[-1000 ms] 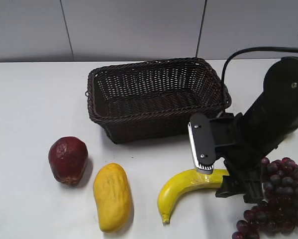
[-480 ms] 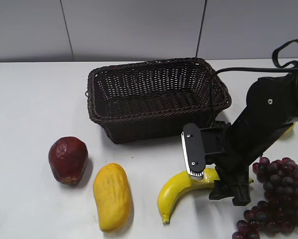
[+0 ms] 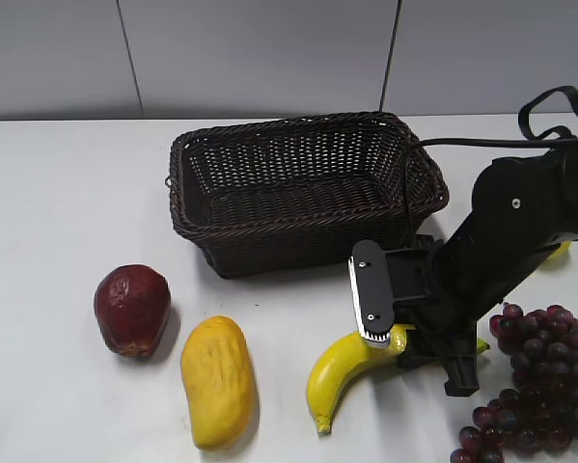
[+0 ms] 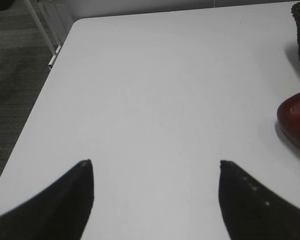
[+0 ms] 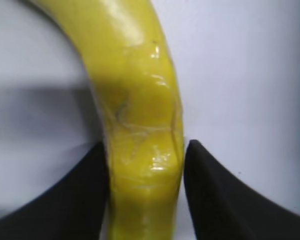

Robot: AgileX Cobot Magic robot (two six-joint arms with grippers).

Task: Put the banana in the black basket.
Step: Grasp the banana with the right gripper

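Observation:
The banana lies on the white table in front of the black basket, its dark tip pointing to the front. My right gripper is down at its stem half, with one finger on each side. In the right wrist view the banana fills the gap between the fingers of the right gripper, which close against it. The basket holds nothing that I can see. My left gripper is open and empty above bare table, outside the exterior view.
A dark red fruit and a yellow-orange mango-like fruit lie left of the banana. Purple grapes lie right of my right arm. A bit of yellow fruit shows behind that arm. The table's left edge is near my left gripper.
My right gripper has come down and a little to the left onto the banana, and its fingers now sit against the banana's sides. The banana has hardly shifted.

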